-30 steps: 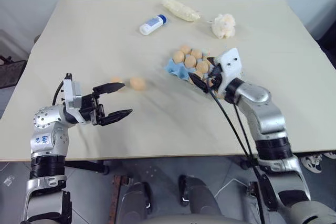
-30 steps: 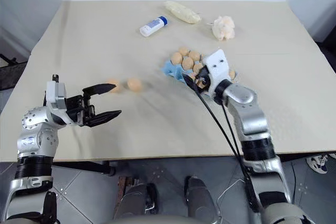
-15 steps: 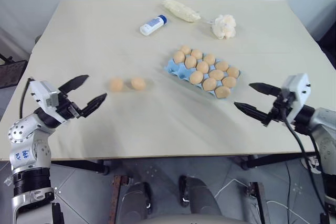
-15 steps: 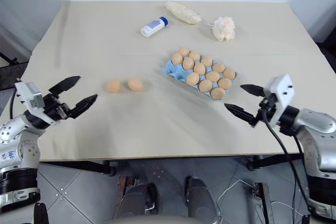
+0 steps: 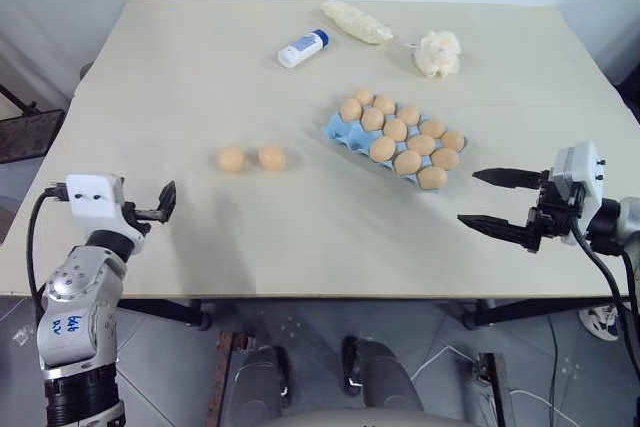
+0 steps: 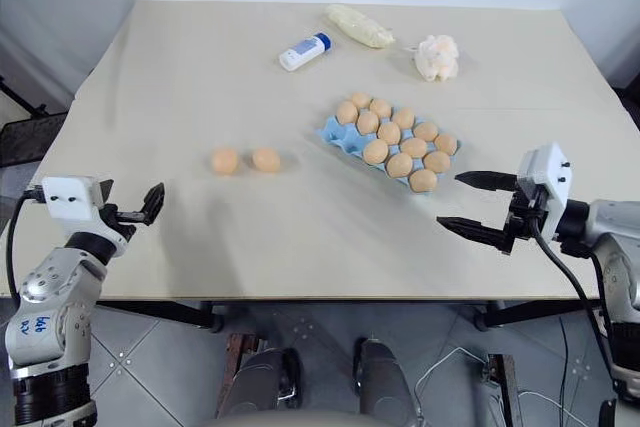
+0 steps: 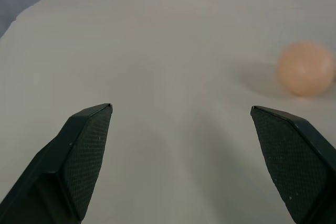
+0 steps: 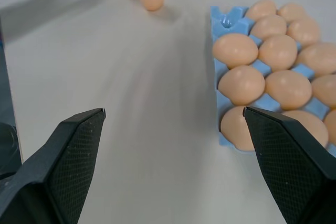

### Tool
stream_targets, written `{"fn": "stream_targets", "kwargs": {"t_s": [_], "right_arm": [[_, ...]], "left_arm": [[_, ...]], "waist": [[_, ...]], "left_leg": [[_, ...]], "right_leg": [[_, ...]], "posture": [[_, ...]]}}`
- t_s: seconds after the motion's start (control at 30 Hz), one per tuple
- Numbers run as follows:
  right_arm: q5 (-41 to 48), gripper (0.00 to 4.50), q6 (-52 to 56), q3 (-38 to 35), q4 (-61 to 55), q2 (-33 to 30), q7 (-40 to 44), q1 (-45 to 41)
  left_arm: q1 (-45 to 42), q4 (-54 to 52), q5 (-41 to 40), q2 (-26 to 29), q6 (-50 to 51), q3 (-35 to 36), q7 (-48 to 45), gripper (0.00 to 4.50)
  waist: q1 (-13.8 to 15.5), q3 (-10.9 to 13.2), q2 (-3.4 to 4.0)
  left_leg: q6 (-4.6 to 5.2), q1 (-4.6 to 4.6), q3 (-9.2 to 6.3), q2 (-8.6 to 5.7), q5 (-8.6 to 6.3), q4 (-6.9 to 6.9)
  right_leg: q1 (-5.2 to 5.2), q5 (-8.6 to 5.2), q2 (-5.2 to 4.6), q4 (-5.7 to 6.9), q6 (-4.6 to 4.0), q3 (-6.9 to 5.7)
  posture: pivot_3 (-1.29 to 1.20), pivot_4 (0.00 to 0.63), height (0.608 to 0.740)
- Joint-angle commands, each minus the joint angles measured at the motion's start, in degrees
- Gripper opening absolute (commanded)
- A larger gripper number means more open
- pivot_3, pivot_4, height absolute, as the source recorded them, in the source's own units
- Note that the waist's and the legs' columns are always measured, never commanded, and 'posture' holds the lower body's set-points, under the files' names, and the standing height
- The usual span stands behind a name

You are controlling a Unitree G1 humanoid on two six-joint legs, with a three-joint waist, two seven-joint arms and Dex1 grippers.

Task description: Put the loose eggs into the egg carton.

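Grippers released over the bench (image 5: 180,77)

Left gripper (image 5: 165,199) and right gripper (image 5: 487,201) both spread, empty; two loose eggs (image 5: 251,158) between them, egg carton (image 5: 337,131) near the right gripper.

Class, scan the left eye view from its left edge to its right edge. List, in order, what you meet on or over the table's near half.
Left tool → first loose egg → second loose egg → egg carton → right tool.

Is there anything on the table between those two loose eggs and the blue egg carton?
No. In the head views, the table is bare between the two loose eggs and the egg carton; the right wrist view shows the same.
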Motion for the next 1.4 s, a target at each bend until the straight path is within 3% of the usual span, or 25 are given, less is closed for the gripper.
{"fn": "stream_targets", "kwargs": {"t_s": [0.03,0.33,0.6,0.8,1.4], "right_arm": [[-0.4,4.41,-0.89,1.04,1.13,-0.83,0.9,-2.41],[0.09,4.41,-1.06,1.86,1.61,-0.62,1.78,-3.78],[2.15,4.41,-0.68,-0.13,-0.31,-1.2,2.54,-2.39],[2.13,4.41,0.72,-0.32,-1.7,-0.98,0.86,-1.57],[1.97,4.41,1.92,-0.89,-3.71,-0.76,-2.52,0.63]], "left_arm": [[-0.18,-5.99,1.01,-0.13,3.51,-0.95,2.37,4.5],[-7.47,-9.89,2.27,-4.18,7.16,-10.83,4.51,4.5],[-16.32,-6.8,6.92,-15.3,10.14,-22.14,10.94,4.5],[-17.91,-1.11,9.98,-20.55,6.87,-23.71,14.02,4.5],[-27.77,22.65,13.58,-19.41,-2.97,-23.19,9.14,4.5]], "waist": [[-0.02,0.0,0.0],[0.18,0.0,0.0],[0.42,0.0,0.0],[0.28,0.0,0.0],[1.61,0.0,0.0]], "left_leg": [[-0.01,0.0,0.0,0.01,-0.01,0.0],[-0.01,-0.02,0.0,-0.05,0.0,0.04],[0.27,-0.03,0.03,-0.08,0.16,0.09],[0.29,0.0,0.08,-0.09,0.17,0.16],[0.38,-0.06,0.06,-0.15,0.21,0.2]], "right_leg": [[0.0,-0.01,0.01,0.0,-0.01,0.01],[0.02,0.0,0.01,-0.01,0.01,0.02],[0.03,0.04,0.14,-0.02,0.08,-0.04],[0.03,0.07,0.19,0.02,0.13,-0.23],[0.03,0.12,0.14,0.01,0.2,-0.42]], "posture": [[0.0,0.15,0.74],[0.0,0.15,0.74],[0.0,0.15,0.74],[0.0,0.15,0.74],[0.0,0.15,0.74]]}}
